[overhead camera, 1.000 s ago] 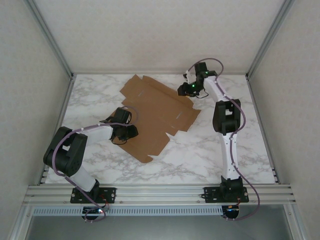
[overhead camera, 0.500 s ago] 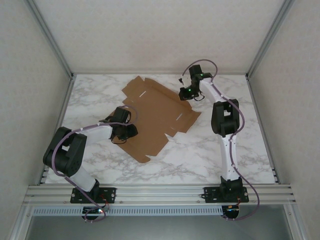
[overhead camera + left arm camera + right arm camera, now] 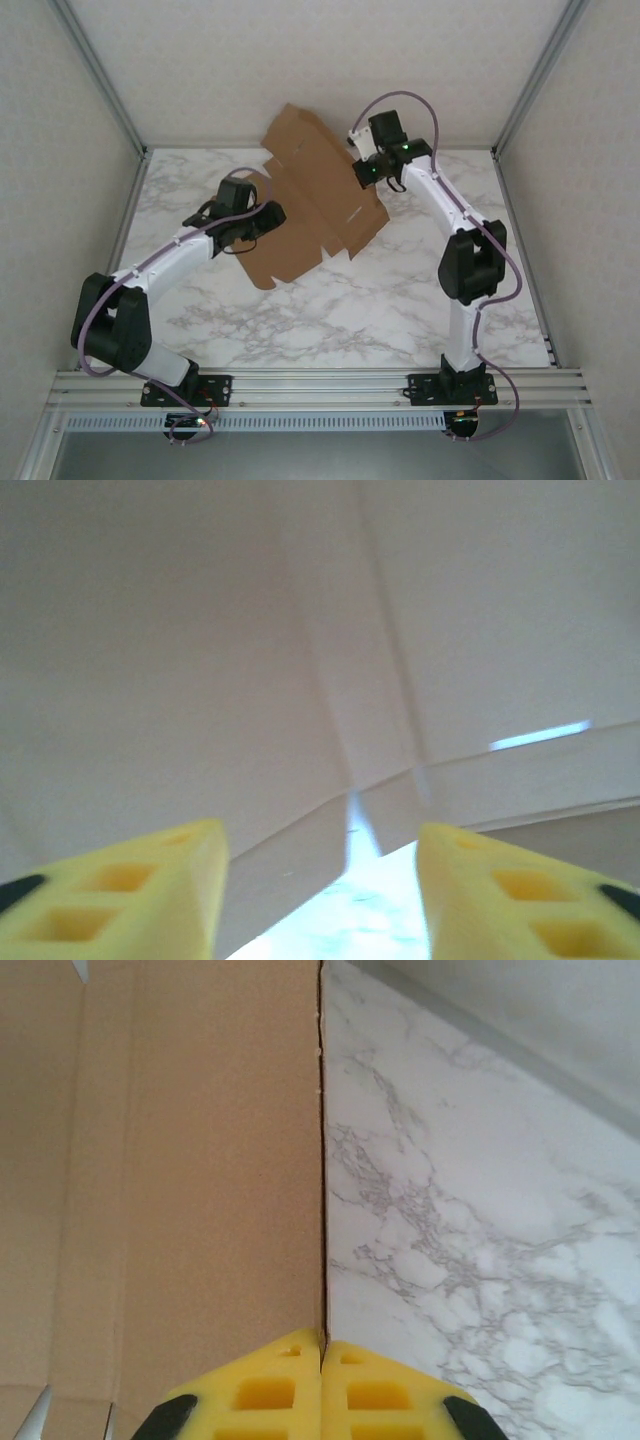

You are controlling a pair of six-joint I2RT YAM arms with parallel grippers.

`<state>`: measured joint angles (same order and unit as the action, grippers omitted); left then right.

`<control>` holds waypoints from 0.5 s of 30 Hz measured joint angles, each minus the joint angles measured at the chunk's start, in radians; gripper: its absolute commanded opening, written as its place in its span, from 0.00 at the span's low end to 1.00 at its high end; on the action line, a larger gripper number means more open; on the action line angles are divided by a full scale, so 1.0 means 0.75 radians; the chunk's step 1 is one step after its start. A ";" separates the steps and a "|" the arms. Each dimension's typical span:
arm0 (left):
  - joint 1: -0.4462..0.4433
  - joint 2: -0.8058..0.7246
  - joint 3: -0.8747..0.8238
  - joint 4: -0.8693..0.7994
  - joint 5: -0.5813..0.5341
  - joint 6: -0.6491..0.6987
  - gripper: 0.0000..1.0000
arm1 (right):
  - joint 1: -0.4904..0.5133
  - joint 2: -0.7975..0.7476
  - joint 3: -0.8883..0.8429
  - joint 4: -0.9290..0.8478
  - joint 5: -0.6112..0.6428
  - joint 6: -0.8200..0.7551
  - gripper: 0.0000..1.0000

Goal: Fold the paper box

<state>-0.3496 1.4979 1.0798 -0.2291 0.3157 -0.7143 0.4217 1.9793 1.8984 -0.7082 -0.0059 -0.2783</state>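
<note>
My left end effector (image 3: 320, 832) is open, yellow fingers well apart and gripping nothing, with brown cardboard close ahead; my right end effector (image 3: 322, 1345) is pinched tight on one edge of the paper box (image 3: 318, 190); the box is raised and tilted between my two arms, not yet folded, over the marble desk (image 3: 400, 300); its top corner shows against the back wall (image 3: 300, 60).

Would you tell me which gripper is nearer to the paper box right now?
Right. The right gripper is shut on the edge of the box. The left gripper is open at the box's left side, with the cardboard just ahead of it.
</note>
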 measured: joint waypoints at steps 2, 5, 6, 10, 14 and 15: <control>0.000 0.018 0.085 0.022 0.040 -0.032 0.63 | 0.050 -0.059 -0.069 0.037 0.056 -0.038 0.00; 0.000 0.084 0.231 0.084 0.114 -0.103 0.65 | 0.118 -0.129 -0.169 0.096 0.129 -0.087 0.00; 0.000 0.116 0.284 0.108 0.137 -0.131 0.66 | 0.137 -0.150 -0.202 0.112 0.154 -0.103 0.00; -0.001 0.263 0.486 0.191 0.219 -0.227 0.67 | 0.184 -0.209 -0.296 0.168 0.236 -0.142 0.00; -0.011 0.389 0.623 0.218 0.270 -0.303 0.66 | 0.214 -0.264 -0.361 0.214 0.299 -0.170 0.00; -0.013 0.409 0.639 0.221 0.280 -0.316 0.66 | 0.221 -0.278 -0.374 0.224 0.310 -0.174 0.00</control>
<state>-0.3595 1.8050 1.5589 -0.0635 0.5255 -0.9512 0.5873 1.7710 1.6176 -0.5400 0.2264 -0.4091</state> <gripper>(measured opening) 0.662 0.035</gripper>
